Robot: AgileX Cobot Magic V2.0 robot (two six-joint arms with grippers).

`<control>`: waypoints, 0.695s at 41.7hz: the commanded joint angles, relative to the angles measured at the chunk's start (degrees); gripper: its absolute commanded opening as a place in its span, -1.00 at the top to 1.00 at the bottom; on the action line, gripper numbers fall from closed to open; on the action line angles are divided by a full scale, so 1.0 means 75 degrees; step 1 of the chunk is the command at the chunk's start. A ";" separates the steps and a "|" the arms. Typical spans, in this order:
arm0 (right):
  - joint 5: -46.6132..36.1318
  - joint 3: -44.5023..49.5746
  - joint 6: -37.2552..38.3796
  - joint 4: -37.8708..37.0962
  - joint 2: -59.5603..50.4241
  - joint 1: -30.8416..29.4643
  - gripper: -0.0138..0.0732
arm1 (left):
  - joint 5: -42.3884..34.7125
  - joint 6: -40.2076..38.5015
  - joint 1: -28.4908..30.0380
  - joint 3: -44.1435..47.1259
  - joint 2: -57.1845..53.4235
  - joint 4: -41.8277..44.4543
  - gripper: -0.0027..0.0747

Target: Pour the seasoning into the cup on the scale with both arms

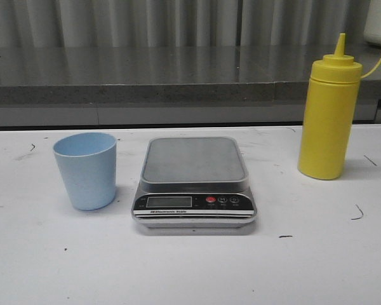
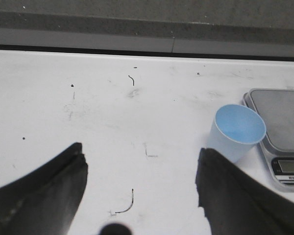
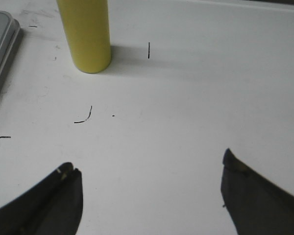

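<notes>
White laminate table, scuffed with short dark pen marks, is listed first as the surface bearing all items. Behind it a grey ledge is seen running along the far edge, backed by a pale corrugated wall.

Digital scale: placed at the middle of the table, steel platform bare, black front panel with LCD and red button turned toward the camera.

Seasoning bottle: yellow, upright, cone nozzle capped, thin strap looping off to the right; stood well to the right of the scale, apart from it.

Cup: light blue, upright, mouth open, set just left of the scale on the table, not on the platform.

Left gripper: fingers spread wide apart, nothing held, suspended above the table near the cup.

Right gripper: fingers likewise parted, nothing held, over bare table short of the bottle.
</notes>
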 commanded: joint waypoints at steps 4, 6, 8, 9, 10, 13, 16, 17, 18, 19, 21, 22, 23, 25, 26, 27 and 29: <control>-0.0447 -0.0198 -0.0067 -0.0015 0.0083 -0.0033 -0.70 | -0.0254 0.0118 -0.0643 -0.0752 0.1000 -0.0059 -0.37; -0.0447 -0.0198 -0.0067 -0.0015 0.0083 -0.0033 -0.70 | -0.0161 0.0139 -0.0840 -0.0898 0.1349 -0.0059 -0.37; -0.0447 -0.0198 -0.0067 -0.0008 0.0083 -0.0033 -0.70 | -0.0091 0.0180 -0.1023 -0.1077 0.1733 -0.0059 -0.37; -0.0447 -0.0198 -0.0067 -0.0008 0.0083 -0.0033 -0.70 | -0.0091 0.0180 -0.1098 -0.1146 0.1902 -0.0059 -0.37; -0.0447 -0.0198 -0.0067 -0.0008 0.0083 -0.0033 -0.70 | -0.0091 0.0180 -0.1170 -0.1241 0.2076 -0.0059 -0.37; -0.0447 -0.0198 -0.0067 -0.0008 0.0083 -0.0033 -0.70 | -0.0106 0.0180 -0.1394 -0.1470 0.2665 -0.0059 -0.37; -0.0447 -0.0198 -0.0067 -0.0008 0.0083 -0.0033 -0.70 | -0.0106 0.0192 -0.1614 -0.1753 0.3382 -0.0059 -0.37; -0.0447 -0.0198 -0.0067 -0.0008 0.0083 -0.0033 -0.70 | -0.0106 0.0192 -0.1682 -0.1830 0.3661 -0.0059 -0.37; -0.0447 -0.0198 -0.0067 -0.0008 0.0083 -0.0033 -0.70 | -0.0106 0.0192 -0.1725 -0.1939 0.3864 -0.0059 -0.37; -0.0447 -0.0198 -0.0067 -0.0008 0.0083 -0.0033 -0.70 | -0.0106 0.0192 -0.1779 -0.2025 0.4144 -0.0059 -0.37; -0.0447 -0.0198 -0.0067 -0.0008 0.0083 -0.0033 -0.70 | -0.0092 0.0192 -0.1839 -0.2231 0.4557 -0.0059 -0.37; -0.0447 -0.0198 -0.0067 -0.0008 0.0083 -0.0033 -0.70 | -0.0091 0.0192 -0.1856 -0.2325 0.4837 -0.0059 -0.37; -0.0447 -0.0198 -0.0067 -0.0008 0.0083 -0.0033 -0.70 | -0.0070 0.0192 -0.1863 -0.2422 0.5042 -0.0059 -0.37; -0.0447 -0.0198 -0.0067 -0.0008 0.0083 -0.0033 -0.70 | -0.0001 0.0192 -0.1876 -0.2665 0.5515 -0.0059 -0.37; -0.0447 -0.0198 -0.0067 -0.0008 0.0083 -0.0033 -0.70 | 0.0001 0.0192 -0.1876 -0.2771 0.5717 -0.0059 -0.37; -0.0447 -0.0198 -0.0067 -0.0008 0.0083 -0.0033 -0.70 | 0.0036 0.0192 -0.1876 -0.2923 0.5915 -0.0059 -0.37; -0.0461 -0.0198 -0.0067 -0.0009 0.0083 -0.0033 -0.70 | 0.0090 0.0192 -0.1876 -0.3183 0.6377 -0.0059 -0.37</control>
